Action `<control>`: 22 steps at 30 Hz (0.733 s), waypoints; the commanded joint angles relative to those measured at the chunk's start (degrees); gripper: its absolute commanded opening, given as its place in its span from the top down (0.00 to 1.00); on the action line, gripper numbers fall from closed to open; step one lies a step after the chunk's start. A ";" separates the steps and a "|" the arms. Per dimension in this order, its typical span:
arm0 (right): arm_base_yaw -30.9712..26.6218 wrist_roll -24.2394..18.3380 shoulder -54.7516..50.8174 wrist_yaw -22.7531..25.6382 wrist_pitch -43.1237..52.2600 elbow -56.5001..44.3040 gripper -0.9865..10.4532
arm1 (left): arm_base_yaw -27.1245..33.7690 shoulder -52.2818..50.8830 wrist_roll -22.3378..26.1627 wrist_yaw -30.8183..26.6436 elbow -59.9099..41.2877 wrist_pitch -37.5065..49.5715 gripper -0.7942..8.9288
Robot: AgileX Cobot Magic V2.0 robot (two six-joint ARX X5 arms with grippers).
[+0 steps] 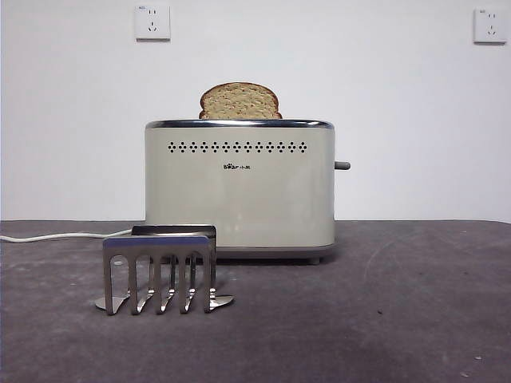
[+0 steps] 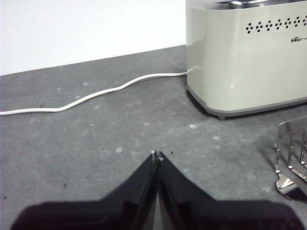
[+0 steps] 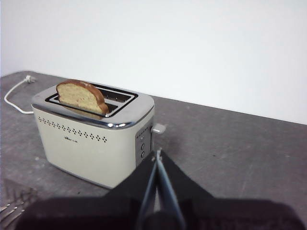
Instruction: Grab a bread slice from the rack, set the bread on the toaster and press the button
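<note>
Here 1 slice of bread [image 1: 239, 101] stands in 1 slot of the cream toaster [image 1: 239, 187], its domed top showing. 1 bare metal rack [image 1: 162, 272] sits in front. Both the left gripper [image 2: 157, 155] and right gripper [image 3: 158, 153] are clenched on nothing, apart from everything.

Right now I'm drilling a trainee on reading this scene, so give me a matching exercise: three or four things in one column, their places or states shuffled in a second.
Things
1. tan seeded slice of bread
2. shiny metal toast rack
3. cream boxy toaster
4. white power cord

Places or states
A. holds no bread, in front of the toaster
B. lying along the grey table
C. standing in a slot, top showing
D. grey lever sticking out of its side

Pairs: 1-C, 2-A, 3-D, 4-B
</note>
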 commanded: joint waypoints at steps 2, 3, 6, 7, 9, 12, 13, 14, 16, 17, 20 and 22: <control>0.02 4.61 -5.68 0.37 10.38 -13.53 0.91 | 0.13 -0.17 -0.63 -0.07 -0.83 0.13 0.92; 0.02 4.68 -6.80 0.37 11.58 -15.78 0.91 | 0.13 -0.17 -0.63 -0.07 -0.83 0.13 0.92; 0.02 4.81 -10.05 2.01 13.05 -22.05 0.91 | 0.13 -0.17 -0.63 -0.07 -0.83 0.13 0.92; 0.02 5.16 -11.08 3.52 13.05 -23.78 0.91 | 0.13 -0.17 -0.63 -0.07 -0.83 0.11 0.92; 0.02 6.14 -13.14 6.19 13.03 -26.73 0.91 | 0.13 -0.17 -0.63 -0.07 -0.83 0.13 0.92; 0.02 7.82 -16.04 9.62 13.03 -30.18 0.91 | 0.13 -0.17 -0.63 -0.04 -0.83 0.13 0.92; 0.02 8.17 -17.07 10.47 13.03 -31.26 0.91 | 0.13 -0.17 -0.63 -0.07 -0.83 0.13 0.92; 0.02 8.46 -17.77 10.86 13.03 -31.98 0.91 | 0.13 -0.17 -0.63 -0.07 -0.83 0.13 0.92; 0.02 8.59 -19.02 10.84 13.00 -33.48 0.91 | 0.13 -0.17 -0.63 -0.07 -0.83 0.13 0.92; 0.02 8.61 -19.47 10.82 12.87 -34.05 0.91 | 0.13 -0.17 -0.63 -0.07 -0.83 0.13 0.92; 0.02 9.11 -20.90 10.82 12.46 -35.93 0.91 | 0.13 -0.17 -0.63 -0.07 -0.83 0.13 0.92; 0.07 10.29 -21.94 10.71 11.67 -37.09 0.91 | 0.13 -0.17 -0.63 -0.07 -0.83 0.13 0.92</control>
